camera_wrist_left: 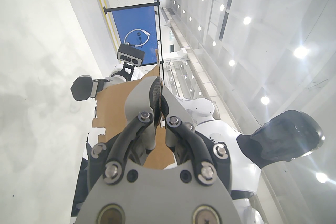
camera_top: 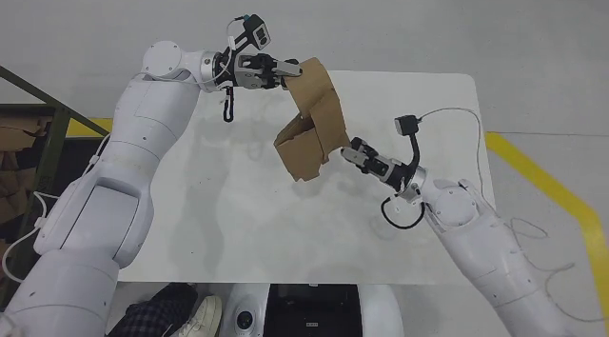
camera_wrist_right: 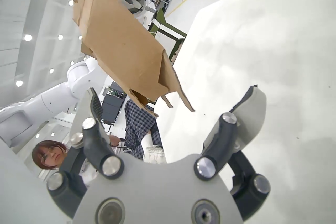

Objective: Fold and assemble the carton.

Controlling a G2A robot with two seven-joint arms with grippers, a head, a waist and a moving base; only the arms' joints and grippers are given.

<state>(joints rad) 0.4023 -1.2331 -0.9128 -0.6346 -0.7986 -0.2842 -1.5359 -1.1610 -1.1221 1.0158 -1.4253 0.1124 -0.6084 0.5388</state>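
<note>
Clearly the carton is light, thin brown cardboard. Each panel is stiff, but it will bend readily at its creases, and a hard pinch near a slit could crush or tear it. Held at only 1 place, it will probably swing. My judgement is that a second hold belongs on a flat panel edge close to a crease, not on a loose flap.

It hangs in the air above the table, over the far middle part of the table, and touches the table nowhere that I can see. It is partly unfolded into a slanted sleeve. Short flaps dangle from the end nearer the table, and notched cut edges show there.

The left gripper is clamped on the carton's upper edge, high above the far side of the table. Its 2 fingers are pressed together with the corrugated sheet between them.

The right gripper sits lower above the table, just beside the carton's lower end. Its fingers are spread wide and hold nothing, and no contact with the cardboard shows.
</note>
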